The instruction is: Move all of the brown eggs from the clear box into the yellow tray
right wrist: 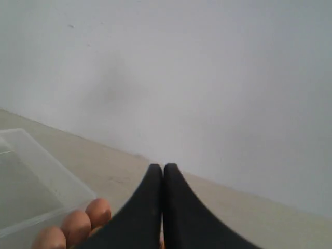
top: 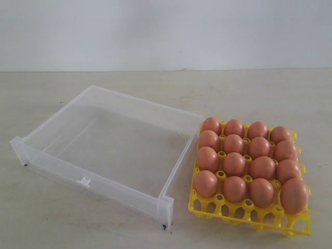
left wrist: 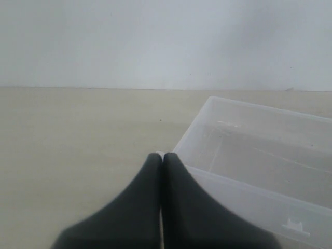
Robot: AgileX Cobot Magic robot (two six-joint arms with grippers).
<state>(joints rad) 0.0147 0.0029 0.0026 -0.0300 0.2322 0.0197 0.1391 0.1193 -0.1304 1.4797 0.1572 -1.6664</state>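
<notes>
Several brown eggs [top: 234, 164] fill the yellow tray [top: 248, 215] at the right of the exterior view, one per cell. To its left lies the clear box [top: 83, 174], with no egg inside. Neither arm shows in the exterior view. My left gripper [left wrist: 160, 155] is shut with nothing between its black fingers, held near a corner of the clear box [left wrist: 270, 155]. In the right wrist view my right gripper [right wrist: 163, 166] is likewise shut and empty, above a few brown eggs [right wrist: 77, 224] and beside the clear box [right wrist: 31, 176].
A pale tabletop [top: 249, 93] runs back to a white wall [top: 166, 31]. The box and tray sit side by side near the front.
</notes>
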